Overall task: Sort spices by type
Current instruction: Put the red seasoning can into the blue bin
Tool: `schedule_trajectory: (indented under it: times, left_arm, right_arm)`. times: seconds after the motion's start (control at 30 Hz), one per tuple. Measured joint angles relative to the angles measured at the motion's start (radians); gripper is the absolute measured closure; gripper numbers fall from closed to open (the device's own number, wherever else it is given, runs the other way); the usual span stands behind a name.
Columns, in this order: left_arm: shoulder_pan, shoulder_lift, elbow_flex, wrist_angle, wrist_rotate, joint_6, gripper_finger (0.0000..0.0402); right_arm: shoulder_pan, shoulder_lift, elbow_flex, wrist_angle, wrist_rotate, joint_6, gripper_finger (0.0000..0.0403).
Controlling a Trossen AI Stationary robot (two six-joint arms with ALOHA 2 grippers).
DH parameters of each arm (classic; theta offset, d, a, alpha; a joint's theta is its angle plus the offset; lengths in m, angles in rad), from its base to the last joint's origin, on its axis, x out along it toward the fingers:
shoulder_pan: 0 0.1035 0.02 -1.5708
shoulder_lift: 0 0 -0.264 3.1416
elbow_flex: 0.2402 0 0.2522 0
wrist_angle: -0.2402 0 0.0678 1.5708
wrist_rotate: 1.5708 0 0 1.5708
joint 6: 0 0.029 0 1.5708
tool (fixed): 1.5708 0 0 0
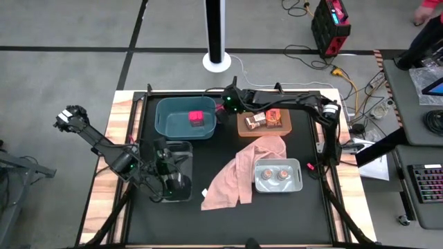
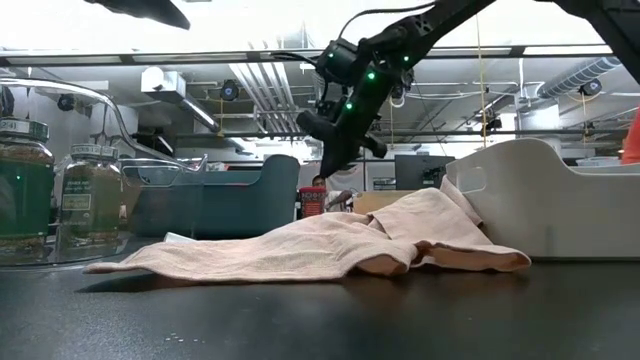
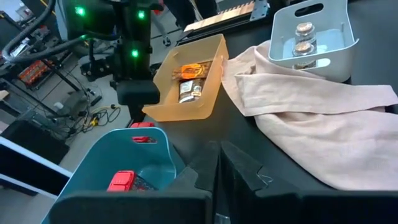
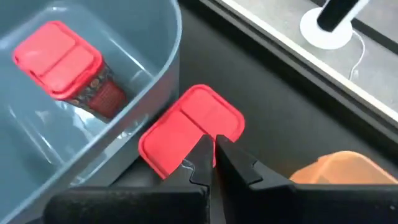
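Hanging between the teal bin (image 1: 169, 111) and the orange bin (image 1: 246, 128) at the far side of the black surface (image 1: 228, 221), the right gripper (image 4: 214, 149) has its fingers clenched together right over the lid of a pink box (image 4: 189, 127). That box stands on the surface just outside the teal bin's wall, touching or nearly touching it; whether the fingertips pinch the lid's edge or merely rest on it is hard to tell from the wrist view. A second pink box (image 1: 196, 118) sits inside the teal bin.

The left gripper (image 3: 217, 163) is at the near left, over the clear bin (image 1: 185, 149), its fingers also pressed shut with nothing seen between them. Two jars stand inside that clear bin, upright and side by side in the low view.

In the orange bin lie the flat packets (image 1: 266, 119), orange-red and brown, next to one another. The grey bin (image 1: 296, 181) at the near right holds two brownish jars (image 1: 274, 174), upright, side by side.

A pink cloth (image 1: 239, 173) lies crumpled across the middle of the surface, running from just below the orange bin down past the left side of the grey bin, with one edge touching that bin's wall.
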Motion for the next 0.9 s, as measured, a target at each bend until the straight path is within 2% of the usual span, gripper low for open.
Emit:
schedule_trajectory:
  times: [0.17, 0.73, 0.9]
  left_arm:
    - [0.0, 0.002, 0.0, 0.0, 0.0, -0.006, 0.0401]
    - [-0.001, 0.002, 0.0, 0.001, 0.001, -0.01, 0.0401]
    - [0.0, 0.002, 0.0, 0.001, 0.002, -0.01, 0.0401]
  right_arm:
    - [0.007, 0.038, 0.0, 0.018, -0.002, 0.005, 0.0393]
    - [0.04, 0.031, 0.028, -0.055, -0.038, 0.025, 0.0393]
    - [0.036, 0.028, 0.056, -0.049, 0.023, -0.008, 0.0393]
